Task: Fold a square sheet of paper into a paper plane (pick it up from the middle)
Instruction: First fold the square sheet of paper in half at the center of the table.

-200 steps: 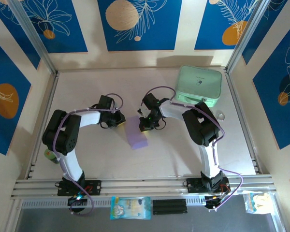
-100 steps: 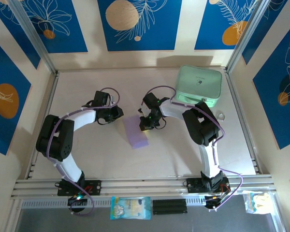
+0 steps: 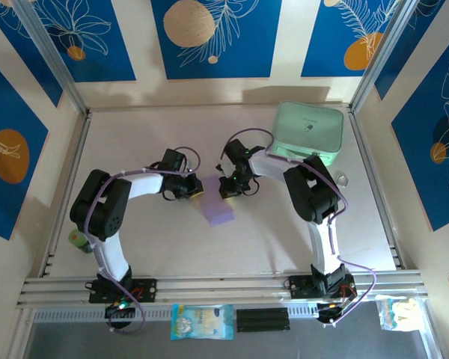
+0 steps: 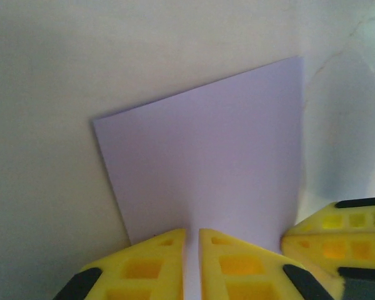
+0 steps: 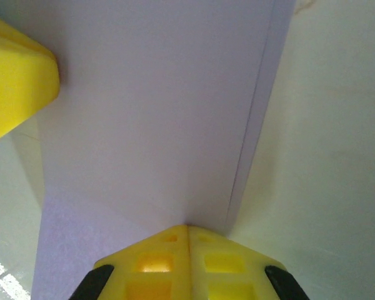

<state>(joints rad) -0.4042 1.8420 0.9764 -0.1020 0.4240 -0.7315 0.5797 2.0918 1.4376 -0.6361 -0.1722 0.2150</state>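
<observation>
The sheet of paper (image 3: 218,205) lies near the middle of the table (image 3: 157,254), between my two wrists. It is pale lilac, and from above it is a small four-sided shape, paler at its far end than at its near end. In my right wrist view the sheet rises toward the camera. A straight line runs up its right side, where one layer's edge lies just beside another.

My right gripper (image 5: 187,229) is clamped on the sheet. Its two yellow fingertips meet in a thin seam, and the paper comes right down into that seam.

My left gripper (image 4: 192,234) sits at the sheet's left edge, and its fingers (image 4: 153,265) are drawn nearly together, with only a narrow slit between them. The slit shows lilac and the paper's near edge runs under the tips. I cannot tell whether they pinch the sheet or just rest over it. From above, the two grippers stand close together at the sheet's far end, one on each side. A yellow fingertip of each shows at the edge of the other's wrist view.

A mint-green case (image 3: 308,133) sits well apart at the back right corner of the table, beyond my right arm.
</observation>
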